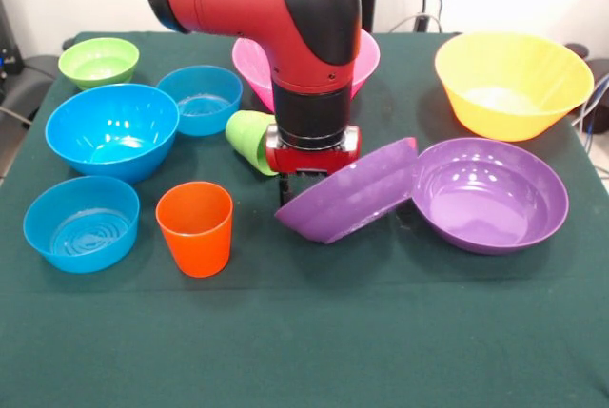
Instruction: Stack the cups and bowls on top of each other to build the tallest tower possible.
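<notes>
Tool [303,183] grips tilted wide glossy purple plastic bowl by rim — level it, then nest into second purple bowl [490,194].

You see the gripper [303,183] low over the green table [304,332], closed on the rim of a steeply tilted purple bowl [348,194] that leans beside the second purple bowl [490,196], with the toppled green cup [249,139] just behind.
</notes>
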Controlling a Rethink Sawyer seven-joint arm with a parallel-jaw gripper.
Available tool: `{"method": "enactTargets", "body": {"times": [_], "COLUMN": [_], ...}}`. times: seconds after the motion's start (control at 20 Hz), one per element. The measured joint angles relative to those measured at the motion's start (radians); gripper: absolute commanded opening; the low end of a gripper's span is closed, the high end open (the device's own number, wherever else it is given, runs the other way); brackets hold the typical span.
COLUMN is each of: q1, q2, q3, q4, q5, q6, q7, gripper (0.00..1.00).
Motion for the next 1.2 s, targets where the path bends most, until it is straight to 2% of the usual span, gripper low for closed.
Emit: {"method": "enactTargets", "body": {"times": [0.45,0.7,0.9,1.05,1.2], "q1": [0.004,0.045,0.105,0.15,0.164], "q2": [-0.001,-0.001,0.001,0.0,-0.002], "q3": [0.0,-0.031,-0.086,-0.125,-0.137], "q4": [0.002,-0.009,-0.039,-0.068,-0.079], "q5": [0.0,0.0,0.0,0.0,0.0], "q6": [-0.006,0.003,0.066,0.15,0.195], "q7": [0.0,0.0,0.0,0.0,0.0], "gripper": [1.0,1.0,1.0,1.0,1.0]}}
